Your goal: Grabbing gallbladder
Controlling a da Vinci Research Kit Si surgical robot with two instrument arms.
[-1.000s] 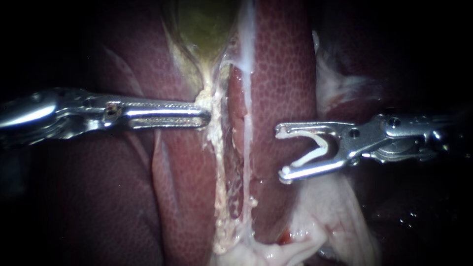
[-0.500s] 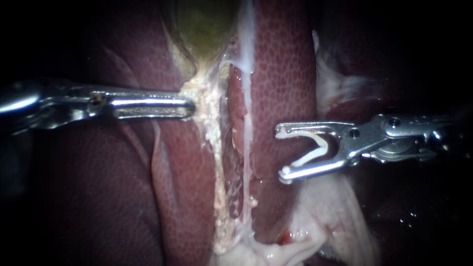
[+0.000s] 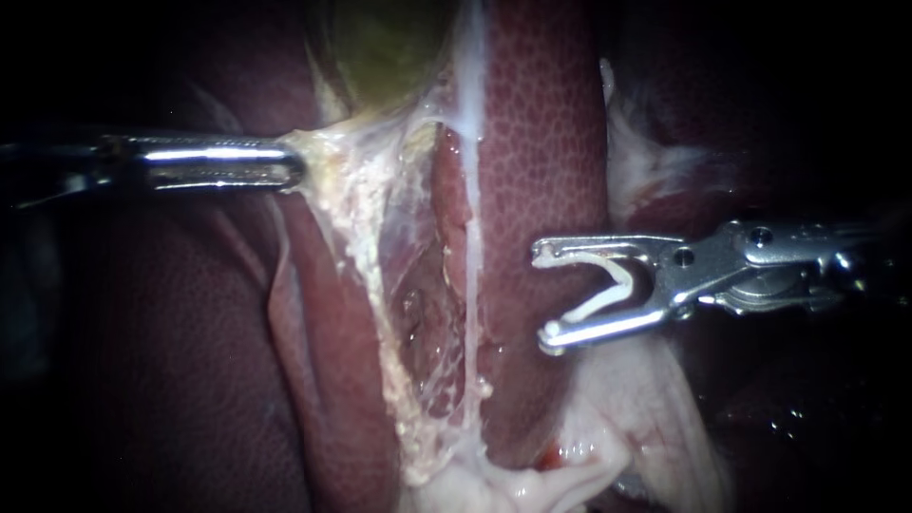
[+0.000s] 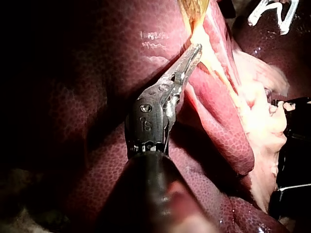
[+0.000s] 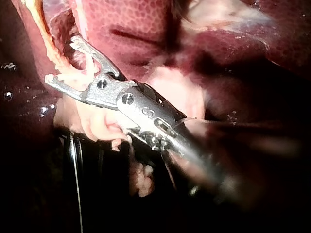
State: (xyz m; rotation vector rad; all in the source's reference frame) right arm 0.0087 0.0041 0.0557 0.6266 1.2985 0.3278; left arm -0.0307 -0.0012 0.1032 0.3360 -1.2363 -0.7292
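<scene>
**DESK:** While the left instrument reaches in from the left, what does its claw have?

**PHOTOGRAPHER:** It is clenched on the pale, fatty neck of the gallbladder. The green-yellow body sits just above and runs out of the endoscope view at the top. The left wrist view agrees: both halves of the claw lie together on the yellowish strand. From that hold a thin membrane fans out taut towards the liver, with a raw, wet hollow open beneath it.

**DESK:** And further right?

**PHOTOGRAPHER:** The right instrument comes in from the right. Its claw is spread wide but is grasping a white clip seated between its two halves. It hangs over the liver, beside the stretched tissue and apart from it, with pale fat below.

**DESK:** Where is the risk?

**PHOTOGRAPHER:** In my judgement, at the left-hand hold. The bite is small and sits on the thin end of the organ, and the membrane already looks drawn tight. More pull to the left could tear that sheet or split the neck and let bile out. The strand could also slip free and the hold be lost. On the right, the open tips stand close over the liver, so a drift downward could score its surface or snag the clip.
</scene>
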